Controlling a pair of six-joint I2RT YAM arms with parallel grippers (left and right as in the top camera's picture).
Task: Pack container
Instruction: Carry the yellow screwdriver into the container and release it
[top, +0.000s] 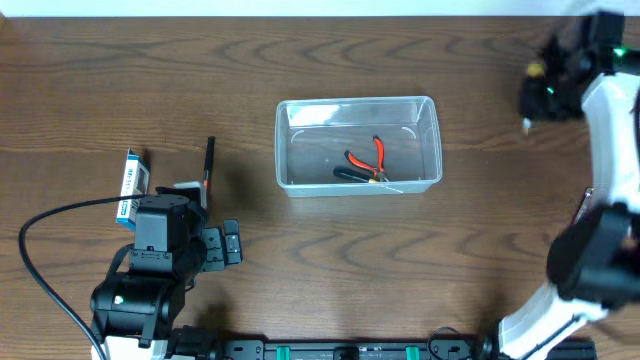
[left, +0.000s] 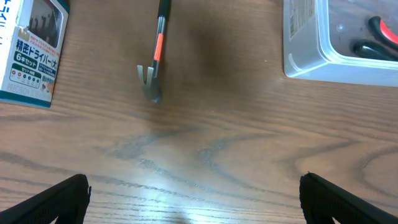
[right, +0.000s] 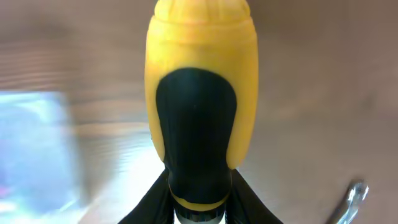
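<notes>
We must move the yellow tool (right: 201, 106) left to the container (top: 358, 103).
Our right fingers (right: 155, 208) clamp it; left fingers (left: 56, 202) are apart.

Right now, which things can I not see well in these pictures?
Right wrist: the yellow-and-black handle fills the view, hiding its tip; the table behind is blurred.
Overhead: the right claw is dark and small near the edge.
Left wrist: the blue-and-white box and the container are cut off by the edges.
</notes>
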